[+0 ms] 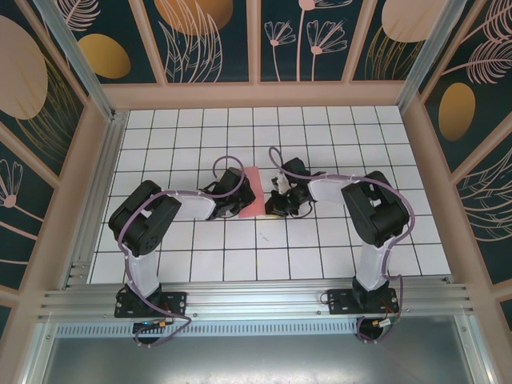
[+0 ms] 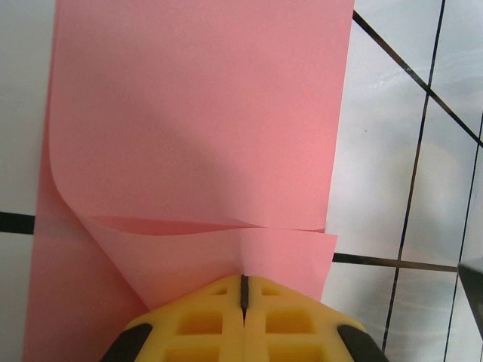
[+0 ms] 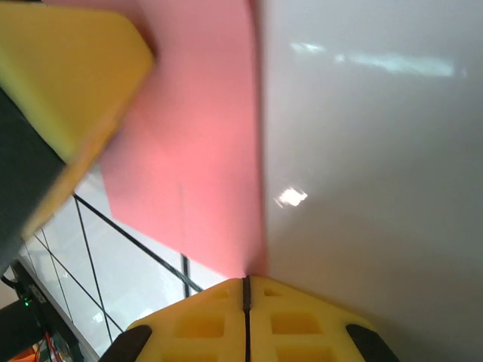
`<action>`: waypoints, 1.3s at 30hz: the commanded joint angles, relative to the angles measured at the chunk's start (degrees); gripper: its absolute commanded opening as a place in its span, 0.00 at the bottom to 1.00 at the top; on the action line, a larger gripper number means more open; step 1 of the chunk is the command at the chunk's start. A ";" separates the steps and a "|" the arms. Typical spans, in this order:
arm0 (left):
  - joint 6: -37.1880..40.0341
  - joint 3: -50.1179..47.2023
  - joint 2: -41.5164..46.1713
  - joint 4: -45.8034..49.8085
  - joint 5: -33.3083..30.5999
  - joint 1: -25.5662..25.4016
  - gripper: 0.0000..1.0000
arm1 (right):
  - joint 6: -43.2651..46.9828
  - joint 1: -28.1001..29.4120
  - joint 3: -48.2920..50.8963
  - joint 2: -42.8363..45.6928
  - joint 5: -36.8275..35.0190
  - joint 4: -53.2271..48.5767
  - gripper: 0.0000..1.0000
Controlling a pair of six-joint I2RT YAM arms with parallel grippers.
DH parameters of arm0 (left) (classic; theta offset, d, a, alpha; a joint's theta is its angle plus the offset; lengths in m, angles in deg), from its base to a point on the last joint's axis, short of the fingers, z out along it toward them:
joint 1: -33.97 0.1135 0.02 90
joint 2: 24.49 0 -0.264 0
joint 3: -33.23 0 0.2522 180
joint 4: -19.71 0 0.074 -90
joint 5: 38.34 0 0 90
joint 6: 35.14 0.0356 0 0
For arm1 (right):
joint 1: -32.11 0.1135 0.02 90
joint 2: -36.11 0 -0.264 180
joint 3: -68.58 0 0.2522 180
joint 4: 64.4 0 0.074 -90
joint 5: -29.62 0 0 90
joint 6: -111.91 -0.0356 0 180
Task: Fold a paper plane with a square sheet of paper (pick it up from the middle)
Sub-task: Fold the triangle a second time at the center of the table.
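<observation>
The square sheet of paper [image 1: 251,190] is salmon pink and lies folded on the tiled table between my two grippers. In the left wrist view the square sheet of paper [image 2: 196,113] shows a folded-over layer, with a curled edge on the left. A small upright ridge of its near flap runs into my left gripper [image 2: 243,280], which is shut on it. My right gripper [image 3: 246,280] is shut, with its tips at the edge of the sheet [image 3: 196,151]; whether it pinches the paper I cannot tell. From above, the left gripper [image 1: 240,202] and the right gripper [image 1: 276,203] flank the sheet.
The white tiled table [image 1: 336,136] is ringed by a wooden frame with patterned panels [image 1: 208,40]. A metal rail [image 1: 256,300] with both arm bases runs along the near edge. One yellow finger of the left gripper [image 3: 68,68] looms in the right wrist view.
</observation>
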 commanded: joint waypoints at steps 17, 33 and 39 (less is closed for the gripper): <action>1.45 -0.66 -0.61 6.42 0.22 0.02 0.00 | 0.58 0.17 -6.81 -3.92 3.62 -0.39 0.08; 3.56 -1.37 7.53 -2.20 9.04 -0.12 0.11 | 0.42 0.17 -5.04 -9.01 -1.54 -3.38 0.05; 2.33 -2.68 5.11 -3.02 10.59 -0.44 0.09 | -0.40 1.36 -5.66 -9.96 -3.20 -4.25 0.03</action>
